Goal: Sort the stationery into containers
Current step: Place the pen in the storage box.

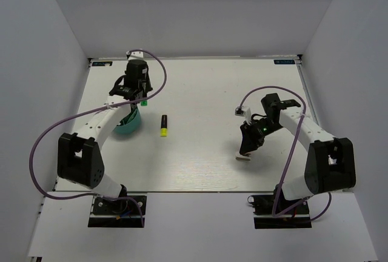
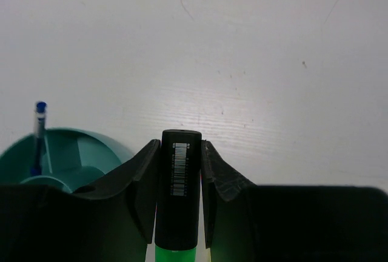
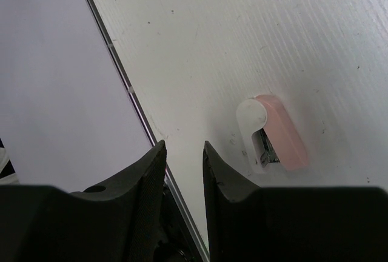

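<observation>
Left gripper (image 2: 180,148) is clamping the green-ended black marker (image 2: 177,183), with both fingers pressing on the barrel. The marker's long axis is running across the fingers, black end up and green end hanging down below them.

The teal holder (image 2: 85,153) is lying to the left of the marker in the left wrist view. Its rim is showing just beside the left finger, not under the marker's tip. Overhead, the gripper is hanging over the holder's far-right edge. Judged from this, the marker is sitting beside a compartment rather than above one, so the coming move is probably calling for a short shift toward the holder before any release.

Right gripper (image 3: 183,148) is holding nothing, jaws standing a little apart. The pink-and-white stapler (image 3: 276,134) is lying flat on the table (image 1: 206,92), to the right of the fingers in the right wrist view. It is off the jaw line, with its long axis slanting across the view. The right arm is the nearer one to it.

The yellow-ended black marker (image 1: 163,125) is lying loose on the table just right of the holder. Its long axis is running near-to-far, yellow end toward the arm bases. The left arm is much the nearer.

Count showing:
- One holder.
- Two black markers, one gripped and one loose.
- One blue pen (image 2: 39,134), standing in the holder.
- One stapler.
- No stubby markers in any view.
</observation>
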Tool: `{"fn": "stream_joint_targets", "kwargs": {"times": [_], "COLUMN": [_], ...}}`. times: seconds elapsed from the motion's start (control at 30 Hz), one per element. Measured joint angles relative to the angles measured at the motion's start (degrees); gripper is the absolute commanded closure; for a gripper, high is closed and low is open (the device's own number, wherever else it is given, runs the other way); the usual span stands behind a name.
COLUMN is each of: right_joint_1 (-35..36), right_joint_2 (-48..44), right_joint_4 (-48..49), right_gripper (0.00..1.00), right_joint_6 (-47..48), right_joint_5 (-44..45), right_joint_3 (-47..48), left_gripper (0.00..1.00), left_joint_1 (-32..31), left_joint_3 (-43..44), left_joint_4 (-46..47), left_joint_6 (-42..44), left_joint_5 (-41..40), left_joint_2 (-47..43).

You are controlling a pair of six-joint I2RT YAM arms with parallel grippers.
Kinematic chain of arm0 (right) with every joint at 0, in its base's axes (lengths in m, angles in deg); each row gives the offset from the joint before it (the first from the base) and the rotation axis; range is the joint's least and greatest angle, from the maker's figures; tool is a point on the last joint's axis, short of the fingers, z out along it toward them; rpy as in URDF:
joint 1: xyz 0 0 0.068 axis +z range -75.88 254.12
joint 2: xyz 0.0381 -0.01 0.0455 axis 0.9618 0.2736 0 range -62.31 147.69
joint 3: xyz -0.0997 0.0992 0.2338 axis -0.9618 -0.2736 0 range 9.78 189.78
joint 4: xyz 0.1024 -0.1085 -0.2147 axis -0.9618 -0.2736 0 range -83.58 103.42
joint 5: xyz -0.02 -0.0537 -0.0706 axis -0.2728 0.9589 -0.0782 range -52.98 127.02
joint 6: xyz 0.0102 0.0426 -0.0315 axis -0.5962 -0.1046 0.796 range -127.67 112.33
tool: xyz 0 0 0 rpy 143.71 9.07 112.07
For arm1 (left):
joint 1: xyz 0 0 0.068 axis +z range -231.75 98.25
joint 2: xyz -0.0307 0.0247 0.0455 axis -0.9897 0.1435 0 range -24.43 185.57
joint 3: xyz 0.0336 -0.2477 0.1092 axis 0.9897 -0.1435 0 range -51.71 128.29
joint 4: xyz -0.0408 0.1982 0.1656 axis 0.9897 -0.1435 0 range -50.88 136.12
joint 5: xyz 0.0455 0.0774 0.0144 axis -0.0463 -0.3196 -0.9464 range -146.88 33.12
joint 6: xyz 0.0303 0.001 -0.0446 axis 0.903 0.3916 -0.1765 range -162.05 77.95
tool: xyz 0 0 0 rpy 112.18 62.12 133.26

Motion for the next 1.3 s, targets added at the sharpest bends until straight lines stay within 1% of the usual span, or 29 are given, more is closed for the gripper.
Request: {"fn": "stream_joint_targets", "kwargs": {"times": [0.43,0.57,0.73,0.9,1.0,1.3], "right_joint_1": [-0.31,-0.31,-0.31,-0.31,-0.31,-0.31], "right_joint_2": [3.43,3.48,3.54,4.28,4.96,6.21], "right_joint_4": [-0.22,-0.04,0.09,0.33,0.52,1.57], "right_gripper": [0.65,0.67,0.67,0.67,0.67,0.68], "right_joint_6": [0.44,0.37,-0.15,-0.90,-1.40,-2.19], "right_joint_5": [0.20,1.01,1.75,2.34,2.78,3.50], "right_joint_3": [0.85,0.85,0.85,0.85,0.85,0.85], "left_gripper": [1.00,1.00,1.00,1.00,1.00,1.00], "left_joint_1": [6.34,7.65,7.67,7.72,7.76,9.90], "left_joint_3": [-0.52,-4.72,-10.16,-18.18,-22.10,-25.97], "left_joint_4": [11.69,17.27,25.57,36.57,42.88,53.62], "left_joint_6": [7.98,11.04,16.13,20.41,22.77,24.17], "left_joint_5": [1.44,0.31,-1.42,-2.08,-2.12,-2.05], "left_joint_2": [-3.48,-6.80,-10.38,-13.16,-13.25,-13.07]}}
